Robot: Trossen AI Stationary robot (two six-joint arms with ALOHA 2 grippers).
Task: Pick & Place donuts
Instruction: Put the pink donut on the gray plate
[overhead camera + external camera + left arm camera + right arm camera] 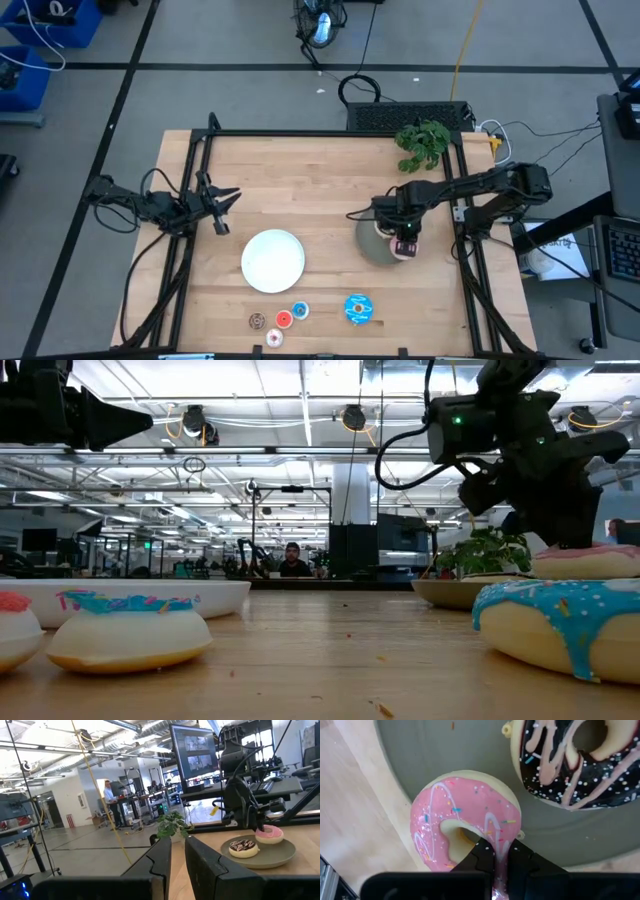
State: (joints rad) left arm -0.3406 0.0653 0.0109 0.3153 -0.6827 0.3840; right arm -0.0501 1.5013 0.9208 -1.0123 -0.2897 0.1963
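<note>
A pink donut (465, 825) sits over the rim of the grey plate (372, 250) with my right gripper (502, 857) shut on it. A sprinkled dark brown donut (580, 760) lies flat on the same plate. The blue donut (358, 309) and several tiny donuts (283, 319) lie on the table near the front edge. My left gripper (225, 205) hovers at the table's left side, its fingers (200, 860) a narrow gap apart with nothing between them. My right gripper pinches the pink donut's ring (501, 845) at one side, with one finger (482, 855) in the hole and the other (522, 860) outside. The fingers come from above, pointing steeply down. The donut is at the plate's rim (269, 834); whether it rests there I cannot tell.
A white plate (273, 260) lies at the table's middle, between the grey plate and my left arm. A green plant (422, 143) stands at the far right corner. A black frame (330, 133) runs along the table's edges.
</note>
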